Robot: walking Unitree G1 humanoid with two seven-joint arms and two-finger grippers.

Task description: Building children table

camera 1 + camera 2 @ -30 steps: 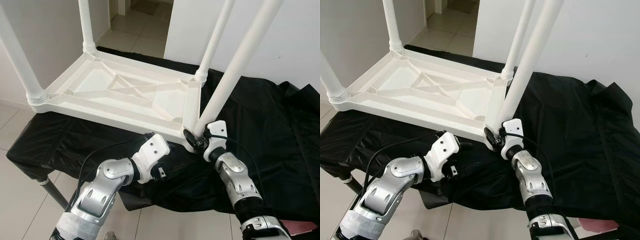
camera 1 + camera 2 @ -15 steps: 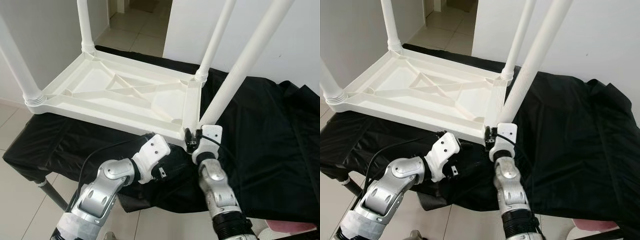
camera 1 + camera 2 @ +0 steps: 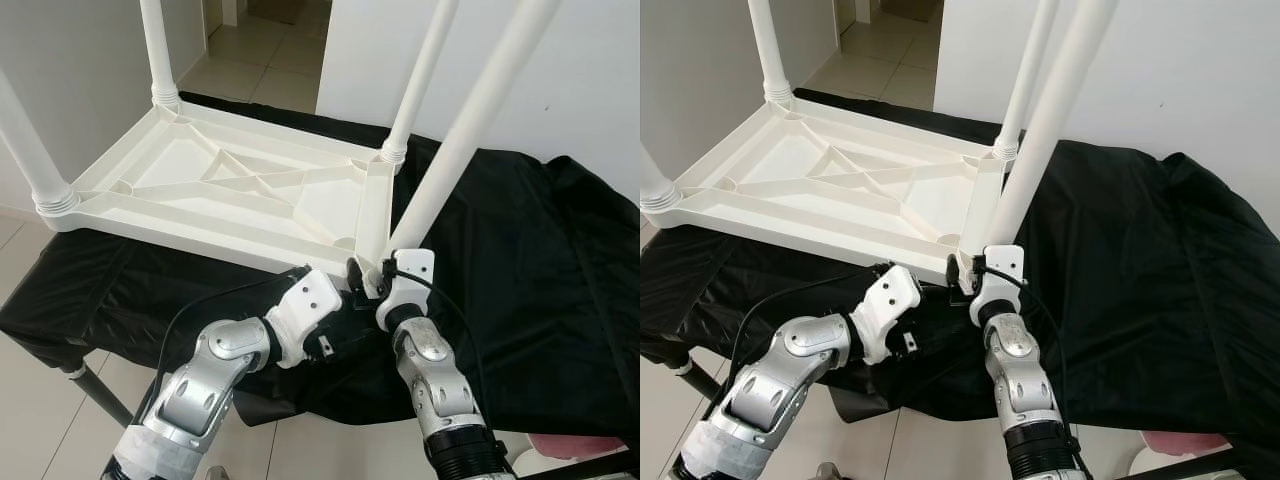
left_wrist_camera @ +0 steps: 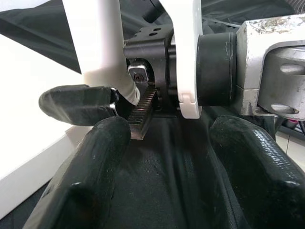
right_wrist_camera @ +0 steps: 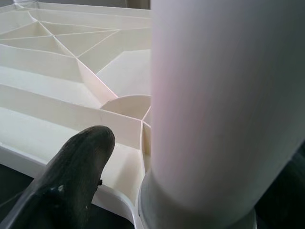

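R claw [image 3: 366, 283] open around leg [image 3: 455, 145], base hidden

Black cloth [image 3: 560, 260], tiled floor [image 3: 250, 75], perhaps doorway.

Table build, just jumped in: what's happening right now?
A white plastic table top lies upside down on a black cloth, three legs already standing in its corners. The right tool is open around the fourth leg near its base at the near right corner, the leg nearly upright. The left tool sits open just beside that corner, gripping nothing.
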